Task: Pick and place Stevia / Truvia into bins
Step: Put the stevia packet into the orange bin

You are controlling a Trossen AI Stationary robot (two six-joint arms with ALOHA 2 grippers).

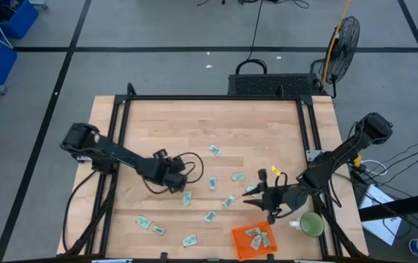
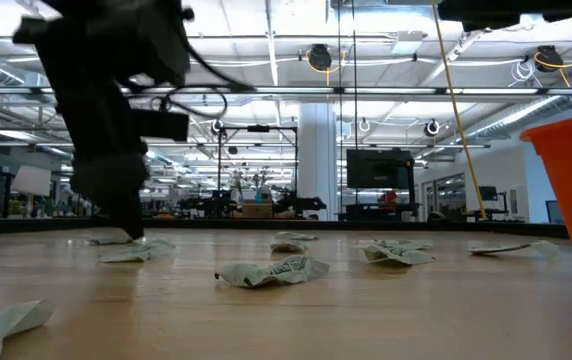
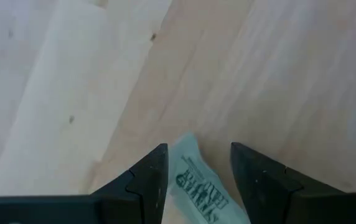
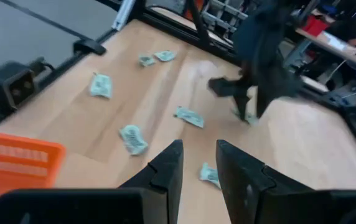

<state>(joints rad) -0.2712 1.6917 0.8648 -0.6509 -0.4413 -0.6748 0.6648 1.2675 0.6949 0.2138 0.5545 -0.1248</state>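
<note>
Several pale green and white sachets lie scattered flat on the wooden table. The orange basket stands near the table's near edge, with a few sachets inside. My left gripper is open and down at the tabletop. One sachet lies flat on the wood between its fingers, which stand on either side of it. In the low view this arm's tip reaches the table. My right gripper is open and holds nothing. It hovers above the table just beyond the basket.
A round green mug stands right of the basket. A black metal frame runs along the table's edges. More sachets lie toward the near left. The far end of the table is bare wood.
</note>
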